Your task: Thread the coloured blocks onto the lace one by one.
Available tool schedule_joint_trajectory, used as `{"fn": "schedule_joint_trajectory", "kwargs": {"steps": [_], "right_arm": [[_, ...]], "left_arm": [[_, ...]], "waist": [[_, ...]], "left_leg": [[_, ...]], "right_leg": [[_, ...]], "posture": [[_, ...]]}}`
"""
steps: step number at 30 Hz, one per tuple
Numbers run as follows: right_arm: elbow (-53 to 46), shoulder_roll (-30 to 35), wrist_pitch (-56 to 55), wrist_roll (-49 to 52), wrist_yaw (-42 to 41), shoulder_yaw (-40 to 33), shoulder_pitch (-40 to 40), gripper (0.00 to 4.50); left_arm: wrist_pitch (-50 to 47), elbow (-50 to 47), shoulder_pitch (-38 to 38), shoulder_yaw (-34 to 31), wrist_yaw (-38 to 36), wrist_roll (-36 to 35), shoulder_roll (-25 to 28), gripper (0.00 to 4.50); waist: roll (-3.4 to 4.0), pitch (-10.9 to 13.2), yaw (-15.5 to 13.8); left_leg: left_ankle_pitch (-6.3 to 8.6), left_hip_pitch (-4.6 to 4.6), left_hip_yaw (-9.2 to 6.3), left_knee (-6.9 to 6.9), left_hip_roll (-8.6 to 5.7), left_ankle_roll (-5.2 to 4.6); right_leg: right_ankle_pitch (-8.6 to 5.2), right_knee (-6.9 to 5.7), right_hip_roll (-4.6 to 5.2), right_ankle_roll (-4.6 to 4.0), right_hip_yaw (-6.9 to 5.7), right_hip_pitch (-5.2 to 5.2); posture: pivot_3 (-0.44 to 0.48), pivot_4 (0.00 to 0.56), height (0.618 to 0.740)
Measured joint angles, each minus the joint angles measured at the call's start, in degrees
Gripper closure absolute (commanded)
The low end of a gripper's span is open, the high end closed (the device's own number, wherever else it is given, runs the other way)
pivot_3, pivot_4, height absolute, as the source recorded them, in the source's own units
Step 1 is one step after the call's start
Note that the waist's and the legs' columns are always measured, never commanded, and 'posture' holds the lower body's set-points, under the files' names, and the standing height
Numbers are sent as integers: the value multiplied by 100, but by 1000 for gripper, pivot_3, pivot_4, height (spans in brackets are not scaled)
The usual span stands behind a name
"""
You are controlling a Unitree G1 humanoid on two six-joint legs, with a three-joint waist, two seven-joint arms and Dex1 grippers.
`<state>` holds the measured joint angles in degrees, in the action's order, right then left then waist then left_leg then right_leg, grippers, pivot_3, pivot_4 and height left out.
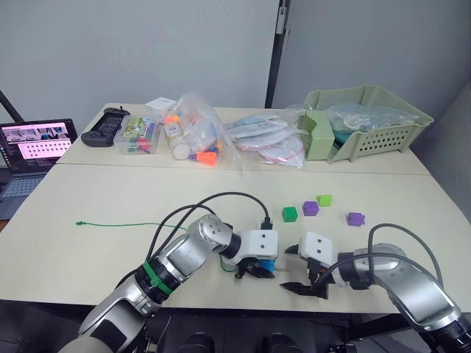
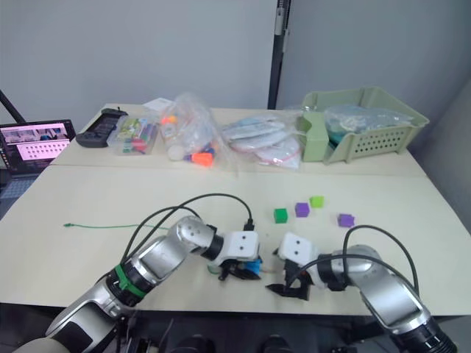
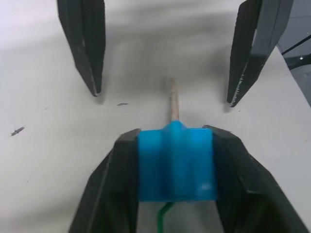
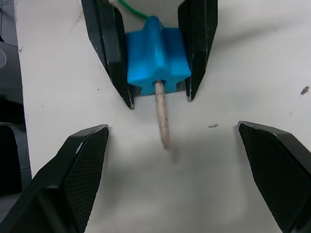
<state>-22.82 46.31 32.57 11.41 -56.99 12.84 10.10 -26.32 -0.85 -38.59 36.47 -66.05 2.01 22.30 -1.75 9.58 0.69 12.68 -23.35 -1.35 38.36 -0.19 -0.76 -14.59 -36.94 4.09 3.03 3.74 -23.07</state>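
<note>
My left gripper (image 3: 176,145) is shut on a blue block (image 3: 177,162) near the table's front edge. The lace's pale stiff tip (image 4: 163,121) sticks out through the block's hole, pointing at my right gripper (image 4: 172,128). That gripper faces the block, open, with its fingers on either side of the tip and not touching it. The green lace (image 1: 132,225) trails left across the table. A dark green block (image 1: 289,214), a purple block (image 1: 310,208), a lime block (image 1: 324,200) and another purple block (image 1: 355,218) lie loose behind the grippers.
A green basket (image 1: 368,121) stands at the back right. Clear plastic bags (image 1: 195,136) of coloured items, a clear box (image 1: 136,136) and a black controller (image 1: 103,125) line the back. A laptop (image 1: 33,147) sits far left.
</note>
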Motion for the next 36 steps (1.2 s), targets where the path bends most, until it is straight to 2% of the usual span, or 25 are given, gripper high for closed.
{"fn": "schedule_joint_trajectory", "kwargs": {"steps": [6,9,20,26,29,34,36], "right_arm": [[94,-51,-124,-5,9,32,25,0],[173,-110,-217,0,-1,41,30,814],[222,-153,-432,-18,-12,73,17,4464],[278,-158,-629,-83,-57,124,0,4500],[310,-153,-650,-76,-150,123,46,4500],[312,-82,-628,-83,-282,134,187,4500],[248,-2,-598,-57,-348,125,330,4500]], "left_arm": [[9,-5,0,-4,-42,2,26,3096],[8,-5,0,-4,-45,3,29,3096],[4,-5,0,-6,-51,3,31,3096],[13,-6,-3,-45,-83,3,112,3096],[43,-61,31,-187,-158,-30,387,3096],[440,-58,270,-649,-383,-218,1190,3096],[825,103,470,-1051,-691,-435,1898,3096]], "waist": [[0,0,2],[0,0,3],[0,0,4],[0,0,13],[0,0,43],[1,-1,84],[1,0,159]], "left_leg": [[0,2,-1,0,2,0],[0,3,-1,0,2,0],[0,3,0,0,2,0],[0,6,0,0,4,0],[0,8,0,-2,9,0],[0,14,0,-5,16,0],[0,15,0,-11,25,0]], "right_leg": [[0,-1,-2,0,0,1],[0,-2,-2,0,0,1],[0,-3,-2,0,0,1],[0,-4,-5,0,2,1],[1,-6,-11,-2,4,0],[1,-11,-18,-7,6,-3],[3,-12,-24,-14,7,-10]], "posture": [[0,150,740],[0,150,740],[0,150,740],[0,150,740],[0,150,740],[0,150,740],[0,150,740]]}}
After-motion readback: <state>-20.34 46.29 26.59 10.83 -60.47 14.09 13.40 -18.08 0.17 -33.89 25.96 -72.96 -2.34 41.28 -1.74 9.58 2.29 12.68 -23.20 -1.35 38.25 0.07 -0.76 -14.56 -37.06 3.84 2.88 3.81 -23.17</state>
